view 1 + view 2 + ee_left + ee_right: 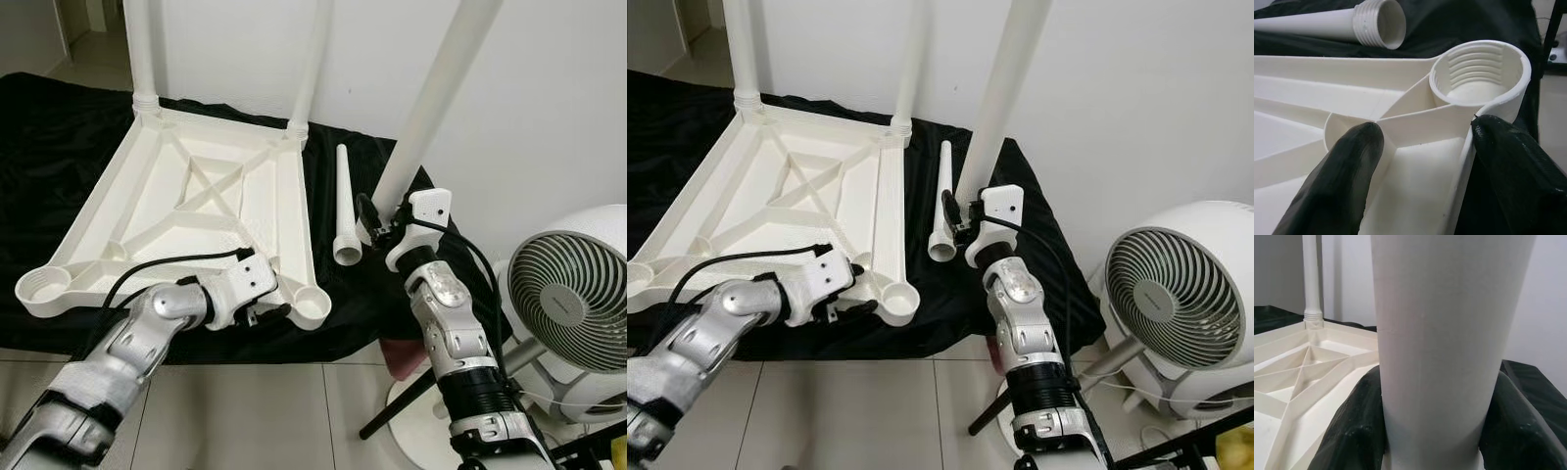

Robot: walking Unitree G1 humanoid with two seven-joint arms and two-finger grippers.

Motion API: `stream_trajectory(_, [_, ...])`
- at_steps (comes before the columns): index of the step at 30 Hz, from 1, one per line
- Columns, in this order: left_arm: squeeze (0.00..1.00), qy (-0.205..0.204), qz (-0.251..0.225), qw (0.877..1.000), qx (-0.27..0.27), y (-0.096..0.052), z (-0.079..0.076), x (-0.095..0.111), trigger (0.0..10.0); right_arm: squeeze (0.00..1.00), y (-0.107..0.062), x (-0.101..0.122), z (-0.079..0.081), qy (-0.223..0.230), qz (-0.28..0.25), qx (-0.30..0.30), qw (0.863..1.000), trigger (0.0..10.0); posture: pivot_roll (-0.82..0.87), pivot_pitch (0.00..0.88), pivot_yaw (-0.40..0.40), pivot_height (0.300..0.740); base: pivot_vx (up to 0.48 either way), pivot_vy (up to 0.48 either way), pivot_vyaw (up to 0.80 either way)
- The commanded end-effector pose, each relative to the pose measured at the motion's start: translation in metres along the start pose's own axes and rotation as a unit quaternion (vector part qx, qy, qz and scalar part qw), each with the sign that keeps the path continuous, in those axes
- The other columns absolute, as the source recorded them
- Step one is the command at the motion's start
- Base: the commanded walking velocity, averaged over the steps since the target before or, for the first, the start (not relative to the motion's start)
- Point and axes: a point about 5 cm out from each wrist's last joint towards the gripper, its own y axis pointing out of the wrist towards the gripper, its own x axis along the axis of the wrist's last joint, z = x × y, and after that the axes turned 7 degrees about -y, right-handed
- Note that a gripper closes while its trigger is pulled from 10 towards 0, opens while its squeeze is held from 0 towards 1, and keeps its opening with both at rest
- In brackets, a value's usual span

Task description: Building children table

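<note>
Third leg about to go in

The left end effector (263,311) straddles the upturned tabletop (186,211) rim beside an open threaded socket (1476,73) — the right end effector (965,220) clamps a raised leg (431,98), seemingly above the spare leg (345,206) on the black cloth (59,137). Two legs stand behind. Tilted entry could cross-thread it.

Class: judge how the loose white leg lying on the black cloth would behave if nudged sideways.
The loose leg is a round, tapered tube, so it would probably roll, curving rather than straight. It looks hollow at its threaded end, so likely light and stiff. The soft black cloth might slow it.
</note>
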Motion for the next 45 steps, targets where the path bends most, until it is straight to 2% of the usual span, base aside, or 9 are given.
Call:
stream_trajectory(1, [0.0,-0.001,0.011,0.994,0.111,0.004,0.012,-0.007,10.0,0.0,-0.002,0.0,-0.002,0.007,-0.003,-0.01,1.0,10.0,0.13,0.016,-0.181,0.74,0.0,0.0,0.0])
stream_trajectory(9, [0.0,-0.026,-0.038,0.992,0.12,0.006,0.016,0.008,10.0,0.0,-0.009,-0.012,0.011,0.018,0.032,0.012,0.999,10.0,0.13,0.022,-0.175,0.74,0.0,0.0,0.0])
stream_trajectory(12, [0.0,-0.063,-0.084,0.989,0.103,0.003,0.012,0.021,10.0,0.0,-0.013,-0.019,0.017,0.016,0.044,0.026,0.999,10.0,0.13,0.025,-0.171,0.74,0.0,0.0,0.0])
stream_trajectory(15, [0.0,-0.122,-0.158,0.977,0.069,-0.003,0.002,0.04,10.0,0.0,-0.021,-0.027,0.026,0.017,0.045,0.047,0.998,10.0,0.14,0.024,-0.168,0.74,0.0,0.0,0.0])
stream_trajectory(24, [0.0,-0.175,-0.161,0.967,0.094,-0.009,-0.008,0.041,10.0,0.0,-0.028,-0.03,0.034,0.055,0.04,0.066,0.995,10.0,0.16,0.026,-0.18,0.74,0.0,0.0,0.0])
stream_trajectory(31, [0.0,-0.195,-0.148,0.962,0.123,-0.014,-0.029,0.028,10.0,0.0,-0.036,-0.04,0.039,0.08,0.05,0.079,0.992,10.0,0.18,0.03,-0.2,0.74,0.0,0.0,0.0])
stream_trajectory(36, [0.0,-0.183,-0.14,0.964,0.132,-0.016,-0.034,0.023,10.0,0.0,-0.037,-0.043,0.04,0.087,0.049,0.081,0.992,10.0,0.18,0.028,-0.209,0.74,0.0,0.0,0.0])
stream_trajectory(38, [0.0,-0.153,-0.145,0.969,0.129,-0.019,-0.039,0.025,10.0,0.0,-0.037,-0.045,0.041,0.091,0.051,0.093,0.99,10.0,0.19,0.029,-0.22,0.74,0.0,0.0,0.0])
stream_trajectory(45, [0.0,-0.179,-0.149,0.968,0.095,-0.022,-0.047,0.029,10.0,0.0,-0.042,-0.052,0.043,0.093,0.063,0.114,0.987,10.0,0.2,0.035,-0.228,0.74,0.0,0.0,0.0])
